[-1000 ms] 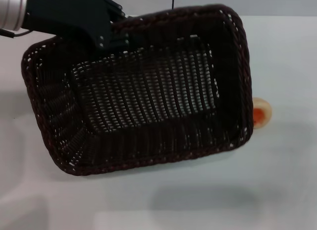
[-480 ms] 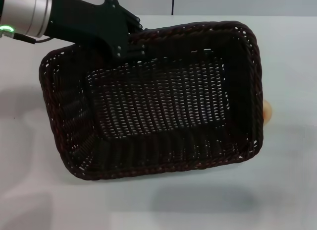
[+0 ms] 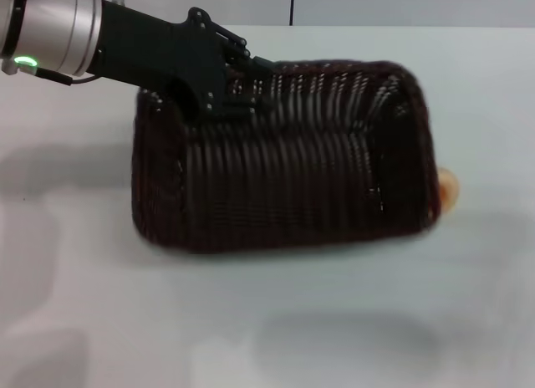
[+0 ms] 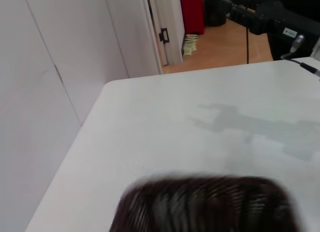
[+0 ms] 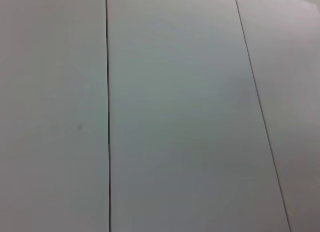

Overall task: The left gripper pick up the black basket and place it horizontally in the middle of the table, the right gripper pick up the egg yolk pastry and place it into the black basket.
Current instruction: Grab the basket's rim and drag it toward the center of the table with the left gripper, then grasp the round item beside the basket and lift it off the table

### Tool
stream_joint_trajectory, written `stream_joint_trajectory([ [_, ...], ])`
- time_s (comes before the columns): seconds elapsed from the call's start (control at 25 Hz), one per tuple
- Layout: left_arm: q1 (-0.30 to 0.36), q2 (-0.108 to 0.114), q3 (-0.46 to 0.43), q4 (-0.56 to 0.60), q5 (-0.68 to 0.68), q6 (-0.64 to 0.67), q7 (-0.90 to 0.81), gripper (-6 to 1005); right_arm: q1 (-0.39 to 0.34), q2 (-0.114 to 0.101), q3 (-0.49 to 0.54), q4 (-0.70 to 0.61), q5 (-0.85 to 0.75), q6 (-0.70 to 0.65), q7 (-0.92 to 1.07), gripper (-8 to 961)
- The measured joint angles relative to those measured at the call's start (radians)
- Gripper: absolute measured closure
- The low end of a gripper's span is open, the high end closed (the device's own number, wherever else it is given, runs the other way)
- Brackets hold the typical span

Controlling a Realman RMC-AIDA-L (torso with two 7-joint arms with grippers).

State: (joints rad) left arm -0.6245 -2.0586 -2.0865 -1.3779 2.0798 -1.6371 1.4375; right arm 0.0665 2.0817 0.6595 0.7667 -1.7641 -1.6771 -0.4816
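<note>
My left gripper is opening on the far rim of the black basket, over the middle of the white table. The basket is blurred with motion and its open inside faces the head view. Its dark weave also shows in the left wrist view. The egg yolk pastry lies on the table right behind the basket's right end, mostly hidden by it. The right gripper is out of the head view; the right wrist view shows only grey wall panels.
In the left wrist view the table's far edge gives onto a room with a door, and my black right gripper shows at the top right. Bare tabletop lies in front of the basket and to its left.
The basket has swung from tilted up, with its inside showing, down towards level, and moved right. The left arm moved right with it. The pastry is more hidden than a second ago.
</note>
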Motion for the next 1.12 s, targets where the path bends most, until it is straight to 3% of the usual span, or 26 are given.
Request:
stream_joint_trajectory([
  [0.32,0.039,-0.001,-0.019,-0.010,-0.093,0.059,0.004,576,-0.002,-0.001,-0.001,-0.003,0.000,-0.003,0.000,425],
  [0.52,0.098,-0.001,-0.149,-0.008,-0.261,0.083,0.008,546,-0.006,-0.002,-0.028,-0.004,0.000,-0.004,0.000,425],
  [0.72,0.202,-0.001,-0.291,0.039,-0.547,0.126,0.009,547,-0.008,0.002,-0.100,0.004,0.001,0.031,0.011,426],
  [0.96,0.317,-0.005,-0.320,0.083,-0.733,0.177,0.045,548,0.026,0.004,-0.239,0.018,0.078,0.108,0.020,426],
  [1.12,0.348,0.001,-0.330,0.128,-0.810,0.181,0.066,549,0.049,0.003,-0.307,0.020,0.119,0.163,0.022,427],
])
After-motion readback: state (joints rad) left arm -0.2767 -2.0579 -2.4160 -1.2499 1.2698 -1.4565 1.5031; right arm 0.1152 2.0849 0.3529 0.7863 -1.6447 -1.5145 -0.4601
